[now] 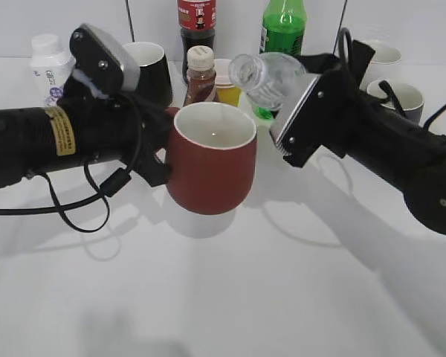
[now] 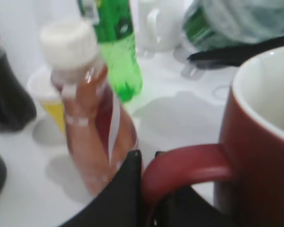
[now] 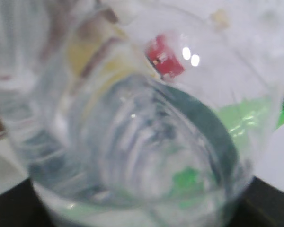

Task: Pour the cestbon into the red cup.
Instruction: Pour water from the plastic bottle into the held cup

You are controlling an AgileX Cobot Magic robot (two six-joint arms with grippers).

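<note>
The red cup is held above the table at the centre. My left gripper is shut on its loop handle; its white inside shows in the left wrist view. My right gripper is shut on the cestbon, a clear ribbed bottle tipped to the left, its open neck just above and right of the cup's rim. The bottle's body fills the right wrist view between the dark jaws at the bottom corners.
Behind the cup stand a brown bottle with a cream cap, a yellow paper cup, a black mug, a dark cola bottle and a bright green bottle. A white container is far left, pale mugs far right.
</note>
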